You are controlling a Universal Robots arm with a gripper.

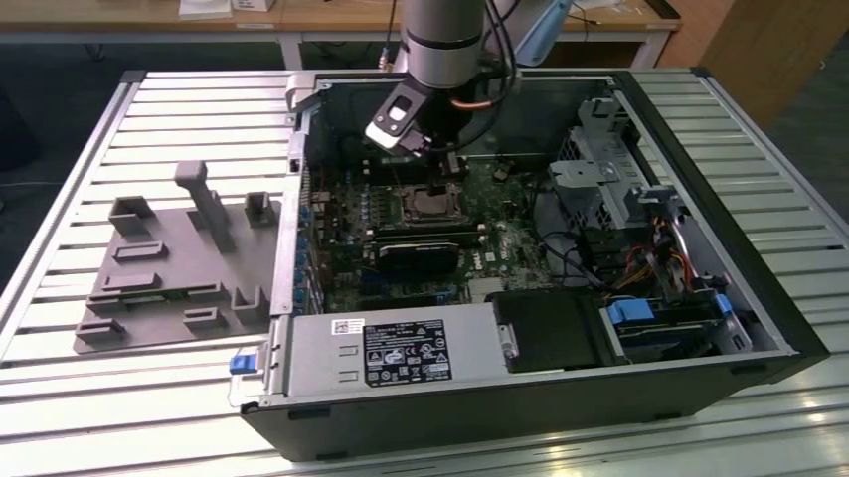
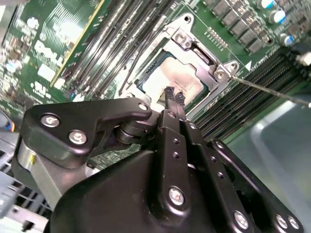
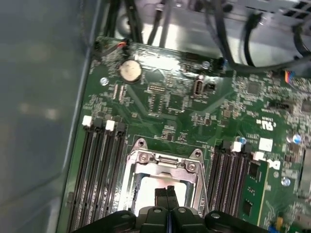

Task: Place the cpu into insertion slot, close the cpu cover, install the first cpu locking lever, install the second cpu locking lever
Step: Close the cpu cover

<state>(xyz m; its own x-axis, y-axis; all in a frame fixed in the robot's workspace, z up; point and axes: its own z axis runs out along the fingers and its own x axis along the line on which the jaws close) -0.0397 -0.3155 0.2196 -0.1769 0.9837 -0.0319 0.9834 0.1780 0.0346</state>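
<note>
Second wrist view showed the black gripper (image 2: 174, 95), fingertips closed on nothing, directly above the dull silver-beige square cpu (image 2: 182, 77). The cpu was seated in the dark-framed insertion slot (image 2: 145, 82), with the silver-grey cpu cover (image 2: 210, 82) around it.

Silver-grey arm (image 1: 442, 30), black gripper (image 2: 174, 95) with slim fingers (image 2: 168, 104), silver screw heads (image 2: 176, 195), perhaps an orange cable (image 1: 471, 100)
</note>
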